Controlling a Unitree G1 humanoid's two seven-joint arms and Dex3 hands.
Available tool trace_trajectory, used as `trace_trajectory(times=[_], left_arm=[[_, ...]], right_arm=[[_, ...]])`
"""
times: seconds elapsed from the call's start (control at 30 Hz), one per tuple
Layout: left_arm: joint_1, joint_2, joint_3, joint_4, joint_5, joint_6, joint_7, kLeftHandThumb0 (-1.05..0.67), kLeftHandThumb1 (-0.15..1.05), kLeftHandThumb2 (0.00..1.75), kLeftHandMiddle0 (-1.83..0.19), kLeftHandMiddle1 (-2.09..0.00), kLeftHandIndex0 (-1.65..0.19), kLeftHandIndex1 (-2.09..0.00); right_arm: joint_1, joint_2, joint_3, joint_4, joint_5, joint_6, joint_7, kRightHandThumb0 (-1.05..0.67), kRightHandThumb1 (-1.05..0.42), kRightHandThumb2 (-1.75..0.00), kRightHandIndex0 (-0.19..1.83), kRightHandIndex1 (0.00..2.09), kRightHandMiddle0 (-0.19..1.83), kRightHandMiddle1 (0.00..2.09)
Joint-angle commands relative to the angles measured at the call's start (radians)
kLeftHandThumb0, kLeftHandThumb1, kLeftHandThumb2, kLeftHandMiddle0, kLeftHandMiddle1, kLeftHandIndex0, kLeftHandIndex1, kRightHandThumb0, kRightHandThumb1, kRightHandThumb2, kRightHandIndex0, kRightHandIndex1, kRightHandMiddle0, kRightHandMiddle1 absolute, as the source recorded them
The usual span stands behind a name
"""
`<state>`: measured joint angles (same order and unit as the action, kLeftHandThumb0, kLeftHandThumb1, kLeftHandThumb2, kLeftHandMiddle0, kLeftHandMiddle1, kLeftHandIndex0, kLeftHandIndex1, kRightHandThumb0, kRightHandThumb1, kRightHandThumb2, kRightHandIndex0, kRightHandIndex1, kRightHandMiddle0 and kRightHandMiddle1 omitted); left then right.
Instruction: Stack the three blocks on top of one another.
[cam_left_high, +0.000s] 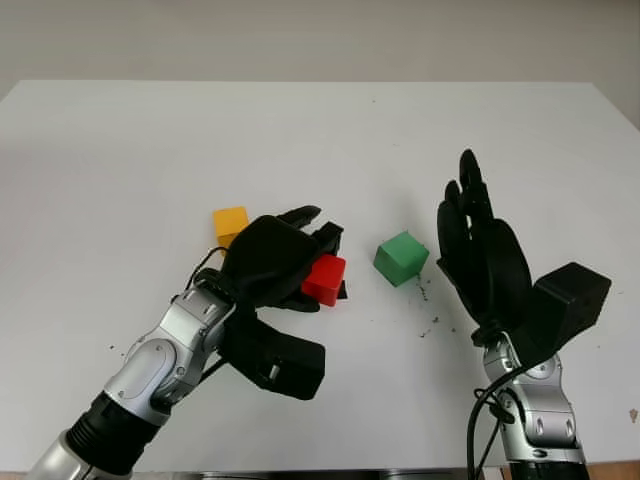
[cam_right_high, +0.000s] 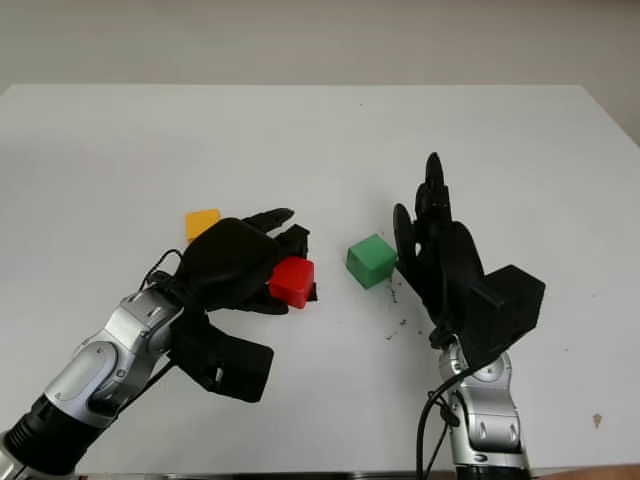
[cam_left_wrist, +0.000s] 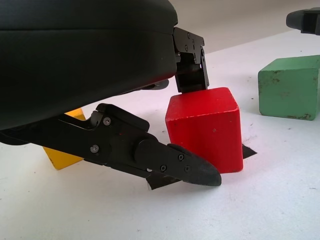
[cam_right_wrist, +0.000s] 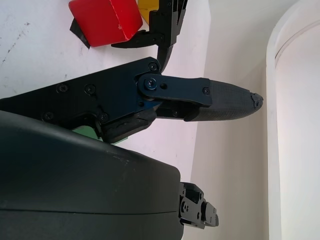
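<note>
Because my left hand (cam_left_high: 285, 262) was already around the red block (cam_left_high: 325, 278), the whole next move turned on where the other two blocks sat from that hand. My fingers (cam_left_wrist: 175, 162) were curled over the block, one low along its near side and another at its top edge from behind. In the left wrist view the block sat on the table (cam_left_high: 300, 140) or only barely off it; I could not tell which. I judged the grasp not yet closed and the lift not yet made.

From that hand, the yellow block (cam_left_high: 230, 222) lay at about ten o'clock, just behind my knuckles and close beside them, partly hidden by the hand itself. The green block (cam_left_high: 401, 257) lay at about three o'clock, near the red one but clearly apart from it, turned so a corner pointed toward me. Both were single cubes on the tabletop, nothing stacked yet.

My right hand (cam_left_high: 478, 245) stood upright at about three o'clock from the green block, near it but not touching, open and holding nothing, palm facing in toward the blocks.

So the left hand was the nearer one to the red and yellow blocks, the right hand the nearer one to the green. My guess was that carrying red over to green meant a short sideways reach toward three o'clock, while yellow would need me to draw back toward ten o'clock.
</note>
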<state>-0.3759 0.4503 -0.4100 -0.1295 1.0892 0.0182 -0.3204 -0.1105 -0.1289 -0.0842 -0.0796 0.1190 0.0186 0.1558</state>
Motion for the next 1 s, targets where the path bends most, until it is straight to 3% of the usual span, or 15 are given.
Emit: trace_trajectory(times=[0.0,0.07,0.1,0.17,0.23,0.43,0.67,0.87,0.97], left_arm=[[0.021,0.011,0.002,0.001,-0.004,0.008,-0.016,-0.42,0.97,0.06,-0.22,-0.05,-0.25,-1.49],[0.029,0.007,0.007,-0.011,-0.016,0.014,-0.023,-0.51,0.97,0.05,-0.14,-0.04,-0.14,-1.09],[0.032,0.006,0.009,-0.019,-0.023,0.016,-0.030,-0.59,0.97,0.05,-0.07,-0.05,-0.12,-0.69],[0.039,0.006,0.015,-0.037,-0.037,0.022,-0.048,-0.69,0.99,0.06,0.07,-0.03,-0.02,-0.22],[0.045,0.006,0.025,-0.062,-0.061,0.035,-0.079,-0.76,1.01,0.06,0.15,-0.01,0.09,-0.08],[0.062,0.014,0.095,-0.158,-0.191,0.054,-0.159,-0.89,0.99,0.05,0.19,0.00,0.19,0.00],[0.086,0.050,0.238,-0.333,-0.397,0.098,-0.262,-0.94,0.96,0.05,0.19,0.00,0.19,0.00],[0.104,0.064,0.425,-0.380,-0.545,0.048,-0.144,-0.88,1.03,0.07,0.19,0.00,0.19,0.00],[0.092,0.070,0.485,-0.350,-0.508,0.057,-0.040,-0.81,1.04,0.07,0.12,-0.05,0.11,-0.05]], right_arm=[[0.003,-0.005,-0.002,-0.006,-0.003,-0.011,-0.001,-0.84,-1.05,-0.53,-0.19,0.00,-0.19,0.05],[0.001,-0.001,-0.003,-0.006,-0.001,-0.009,-0.004,-0.85,-1.05,-0.53,-0.19,0.01,-0.18,0.05],[0.000,0.000,-0.003,-0.006,-0.001,-0.007,-0.005,-0.84,-1.05,-0.52,-0.19,0.01,-0.18,0.05],[0.000,-0.001,-0.003,-0.008,0.000,-0.001,-0.005,-0.84,-1.05,-0.51,-0.19,0.02,-0.18,0.05],[0.001,0.001,-0.003,-0.013,0.005,0.004,-0.005,-0.84,-1.05,-0.50,-0.19,0.02,-0.18,0.05],[0.001,0.000,-0.005,-0.019,0.005,0.016,-0.009,-0.83,-1.05,-0.49,-0.19,0.03,-0.18,0.05],[0.001,0.000,-0.005,-0.017,0.011,0.014,-0.006,-0.82,-1.05,-0.48,-0.19,0.03,-0.17,0.06],[-0.002,0.004,-0.002,-0.015,0.010,0.016,-0.009,-0.83,-1.05,-0.47,-0.19,0.03,-0.17,0.05],[-0.004,0.003,0.000,-0.011,0.007,0.014,-0.010,-0.82,-1.05,-0.48,-0.19,0.02,-0.18,0.05]])
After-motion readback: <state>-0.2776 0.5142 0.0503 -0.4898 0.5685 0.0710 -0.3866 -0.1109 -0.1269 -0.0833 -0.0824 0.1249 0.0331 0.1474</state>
